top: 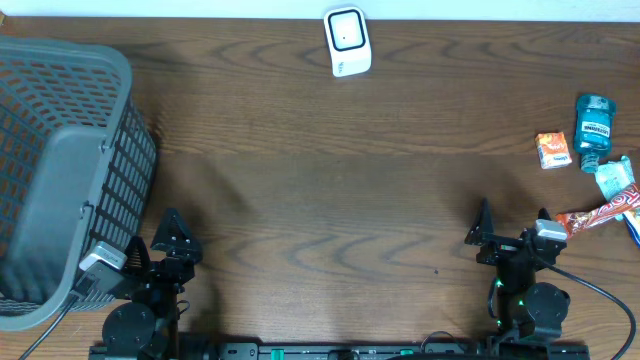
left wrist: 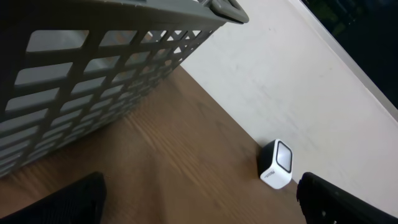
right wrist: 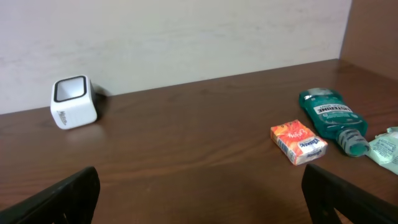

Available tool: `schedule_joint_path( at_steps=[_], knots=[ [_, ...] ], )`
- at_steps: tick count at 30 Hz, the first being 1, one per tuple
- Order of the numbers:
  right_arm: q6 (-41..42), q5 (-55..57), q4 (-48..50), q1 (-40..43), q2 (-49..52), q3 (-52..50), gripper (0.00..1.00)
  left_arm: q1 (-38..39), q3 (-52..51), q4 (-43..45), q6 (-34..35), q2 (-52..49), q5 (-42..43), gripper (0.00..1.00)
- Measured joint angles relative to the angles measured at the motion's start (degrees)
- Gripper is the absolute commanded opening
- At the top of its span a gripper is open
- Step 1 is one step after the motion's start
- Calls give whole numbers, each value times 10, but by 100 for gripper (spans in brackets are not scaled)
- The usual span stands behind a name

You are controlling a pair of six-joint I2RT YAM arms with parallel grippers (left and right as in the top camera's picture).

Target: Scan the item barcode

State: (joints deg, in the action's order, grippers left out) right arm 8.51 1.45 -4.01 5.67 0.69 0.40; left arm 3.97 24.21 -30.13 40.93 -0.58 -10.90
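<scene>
Right hand (top: 513, 228): fingers apart, empty, nearer. Box (top: 553, 150): flat on bench (top: 320, 180), ahead and right of that hand, long axis skewed; bottle (top: 593, 125) just beside. Scanner (top: 347, 42): far edge, centre. Left hand (left wrist: 205, 208): apart, empty, beside basket (top: 60, 170).

Basket (top: 70, 60) left, scanner (top: 347, 42) rear centre, bottle (top: 592, 122) right

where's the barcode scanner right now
In the overhead view the white scanner stands at the far edge of the table near the middle, with the grey basket off to the robot's left and the mouthwash bottle to its right.
</scene>
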Motion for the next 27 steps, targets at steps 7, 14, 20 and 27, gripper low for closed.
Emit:
schedule_joint_path(
  at_steps=[7,14,20,27],
  knots=[
    [6,-2,0,0,0,0,99,0,0,0,0,0,0,98],
    [28,-2,0,0,0,0,99,0,0,0,0,0,0,98],
    [31,-2,0,0,0,0,99,0,0,0,0,0,0,98],
    [31,-2,0,0,0,0,99,0,0,0,0,0,0,98]
  ],
)
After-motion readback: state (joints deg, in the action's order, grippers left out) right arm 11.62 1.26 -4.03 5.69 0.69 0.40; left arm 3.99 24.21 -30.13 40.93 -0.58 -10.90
